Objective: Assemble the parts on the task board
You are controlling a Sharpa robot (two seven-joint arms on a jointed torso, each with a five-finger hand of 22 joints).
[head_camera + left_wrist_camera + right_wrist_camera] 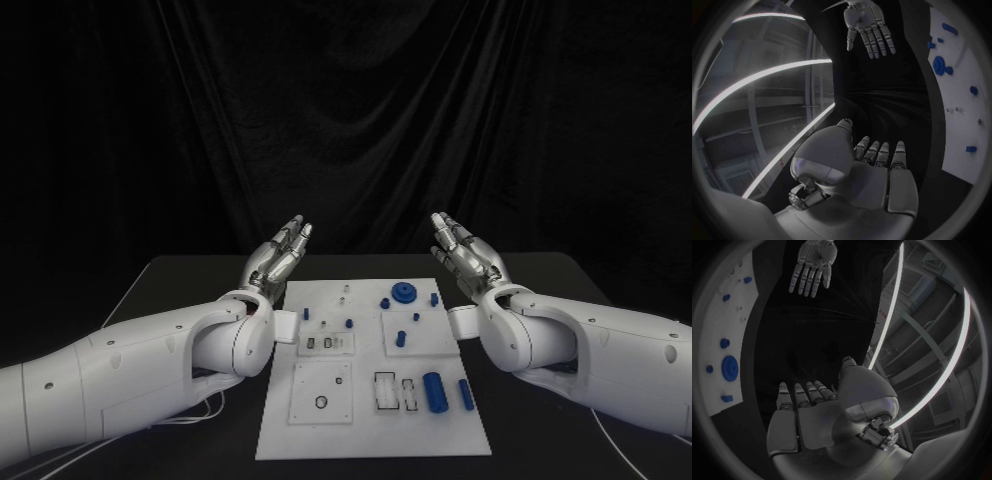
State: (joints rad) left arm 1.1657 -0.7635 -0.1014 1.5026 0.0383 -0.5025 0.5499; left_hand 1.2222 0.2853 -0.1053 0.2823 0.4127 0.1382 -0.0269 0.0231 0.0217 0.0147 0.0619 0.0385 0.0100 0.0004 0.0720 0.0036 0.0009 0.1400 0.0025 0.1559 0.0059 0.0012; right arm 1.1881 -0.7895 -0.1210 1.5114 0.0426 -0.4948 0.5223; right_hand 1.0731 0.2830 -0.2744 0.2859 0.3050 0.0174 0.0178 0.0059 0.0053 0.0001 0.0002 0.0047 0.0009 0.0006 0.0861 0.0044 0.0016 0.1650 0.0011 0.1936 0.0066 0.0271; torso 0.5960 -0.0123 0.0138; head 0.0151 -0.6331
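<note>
The white task board (361,420) lies in the middle of the black table, with small blue parts on it: a round blue gear (405,292) near its far edge, a blue cylinder (433,391) and a slimmer blue peg (466,394) near its front right. My left hand (280,253) is raised above the board's far left corner, fingers straight and apart, holding nothing. My right hand (466,252) mirrors it above the far right corner, also holding nothing. In the left wrist view my left hand (873,172) shows flat, the right hand (869,27) beyond it. The right wrist view shows my right hand (811,412) flat too.
Clear inset plates sit in the board, one with a black ring (320,403) and one with a rectangular slot (385,391). A black curtain (346,110) hangs behind the table. White cables (173,420) trail off the table's left front.
</note>
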